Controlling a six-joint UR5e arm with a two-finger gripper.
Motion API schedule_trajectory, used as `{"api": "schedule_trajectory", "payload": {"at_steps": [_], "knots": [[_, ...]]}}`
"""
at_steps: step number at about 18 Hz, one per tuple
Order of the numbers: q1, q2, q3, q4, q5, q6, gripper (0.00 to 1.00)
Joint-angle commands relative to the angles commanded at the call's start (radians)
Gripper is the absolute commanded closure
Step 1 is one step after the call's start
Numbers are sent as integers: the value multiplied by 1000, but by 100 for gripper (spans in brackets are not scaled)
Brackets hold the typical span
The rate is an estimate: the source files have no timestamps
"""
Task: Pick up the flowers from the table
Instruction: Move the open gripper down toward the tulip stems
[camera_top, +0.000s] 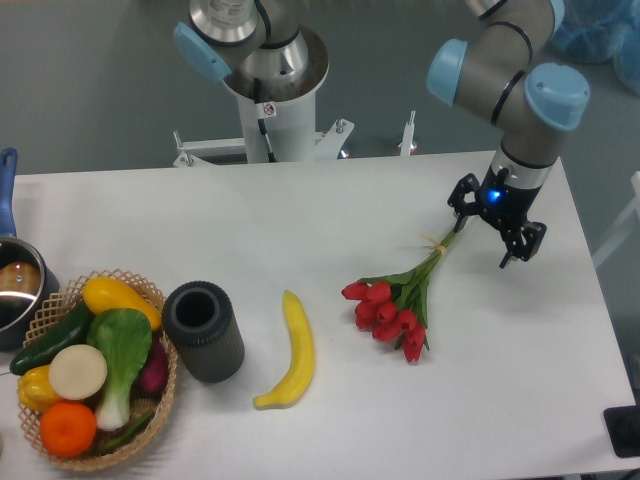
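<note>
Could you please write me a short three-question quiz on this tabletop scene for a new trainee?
1. True or false: the flowers are lying on the table.
2. Which end of the flowers points toward the gripper? A) the red buds B) the tied stems C) neither
3. Fill in: between the flowers and the dark cup lies a ____.

Key
1. True. The bunch rests on the tabletop, buds nearest the camera.
2. B. The stem ends reach up to the gripper; the fingers have not closed on them.
3. Banana.
</note>
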Motion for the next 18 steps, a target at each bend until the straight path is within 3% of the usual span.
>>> {"api": "schedule_trajectory", "payload": {"at_steps": [8,16,18], "knots": [[-20,-14,-9,2,20,-5,0],[-35,-44,-12,-5,11,-118,0],[-34,-51,-21,-2,-35,-175,0]]}}
